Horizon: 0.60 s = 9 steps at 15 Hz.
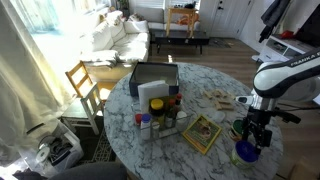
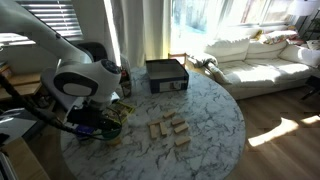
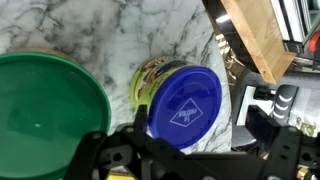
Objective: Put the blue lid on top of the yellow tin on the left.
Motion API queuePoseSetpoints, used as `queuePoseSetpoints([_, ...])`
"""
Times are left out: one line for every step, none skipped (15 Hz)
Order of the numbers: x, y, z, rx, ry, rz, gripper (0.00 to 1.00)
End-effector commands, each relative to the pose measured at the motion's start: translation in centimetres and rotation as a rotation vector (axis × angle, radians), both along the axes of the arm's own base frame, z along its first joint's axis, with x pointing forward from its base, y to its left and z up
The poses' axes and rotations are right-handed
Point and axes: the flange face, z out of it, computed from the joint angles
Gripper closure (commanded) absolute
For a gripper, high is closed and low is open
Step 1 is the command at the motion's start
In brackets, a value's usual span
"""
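The blue lid point(image 3: 186, 104) lies tilted between my gripper's fingers point(image 3: 190, 128). It overlaps the yellow tin point(image 3: 148, 78), whose far-left rim shows past the lid's edge. The lid's lower edge shows just above the gripper body. A strip of marble shows between the lid and the right finger, so the jaws look open around the lid. In an exterior view the gripper point(image 1: 256, 133) hangs low at the table's near right edge, with the blue lid point(image 1: 245, 152) just below it.
A round green-topped tin point(image 3: 48, 112) sits close on the left of the yellow tin. A wooden block point(image 3: 256, 36) lies beyond. On the marble table point(image 1: 200, 110) are wooden blocks point(image 1: 218, 97), a flat yellow-green box point(image 1: 203, 132), small bottles point(image 1: 155, 118) and a black box point(image 1: 155, 78).
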Motion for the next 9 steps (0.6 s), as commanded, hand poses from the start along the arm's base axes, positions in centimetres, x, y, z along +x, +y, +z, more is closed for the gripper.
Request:
queuePoseSetpoints([-0.40, 0.00, 0.01, -0.019, 0.018, 0.013, 0.00])
queuePoseSetpoints([-0.39, -0.11, 0.03, -0.021, 0.016, 0.014, 0.00])
queuePoseSetpoints([-0.31, -0.27, 0.08, -0.029, 0.011, 0.011, 0.00])
queuePoseSetpoints([-0.23, -0.37, 0.15, -0.029, 0.006, 0.007, 0.00])
queuePoseSetpoints([-0.18, -0.42, 0.19, -0.031, 0.004, 0.005, 0.00])
queuePoseSetpoints([-0.15, -0.45, 0.21, -0.031, 0.002, 0.002, 0.00])
queuePoseSetpoints([-0.14, -0.48, 0.22, -0.030, 0.001, 0.001, 0.00])
queuePoseSetpoints([-0.11, -0.51, 0.26, -0.032, -0.002, -0.002, 0.00])
queuePoseSetpoints([-0.01, -0.53, 0.69, -0.033, -0.015, -0.007, 0.00])
